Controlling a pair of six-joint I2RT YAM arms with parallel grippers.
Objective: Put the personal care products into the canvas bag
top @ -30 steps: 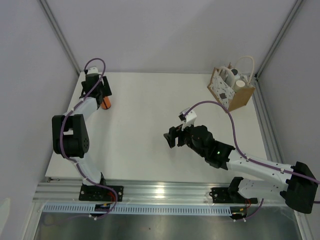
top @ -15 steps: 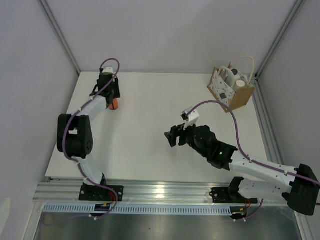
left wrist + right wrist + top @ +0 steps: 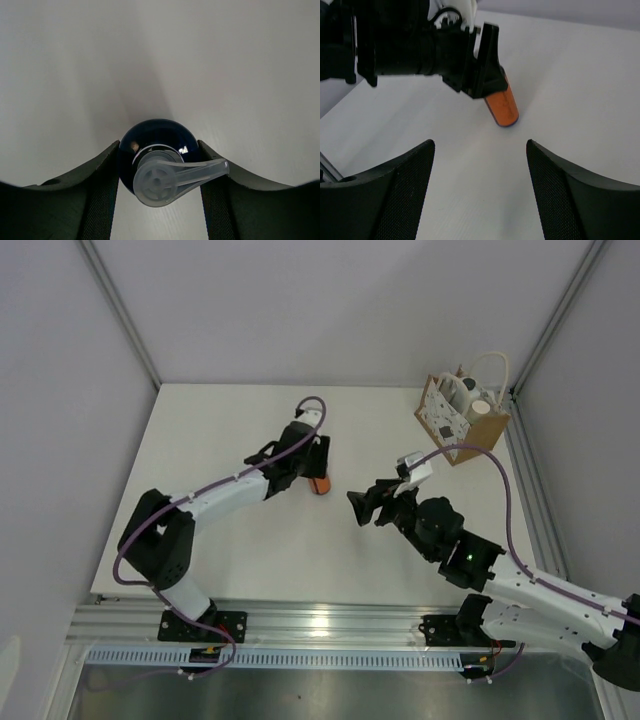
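Note:
The orange bottle (image 3: 319,485) with a dark blue shoulder (image 3: 150,137) and a clear pump cap (image 3: 165,180) hangs in my left gripper (image 3: 312,466), which is shut on its top near the table's middle. In the right wrist view the orange body (image 3: 503,106) slants down below the left gripper (image 3: 487,75); I cannot tell if its base touches the table. My right gripper (image 3: 362,508) stands open and empty just right of it, jaws (image 3: 480,145) wide and facing the bottle. The canvas bag (image 3: 478,432) stands at the far right with a cream bottle (image 3: 464,391) inside.
The bag's white dotted panel (image 3: 440,420) faces the table's middle, and its white handles (image 3: 492,365) loop above it. Metal frame posts (image 3: 120,310) run along the back corners. The right arm's purple cable (image 3: 470,455) arches between the bag and the right gripper.
My left arm has swung from the far left corner to the table's middle, carrying the orange bottle. The right gripper has shifted slightly rightward and stays open.

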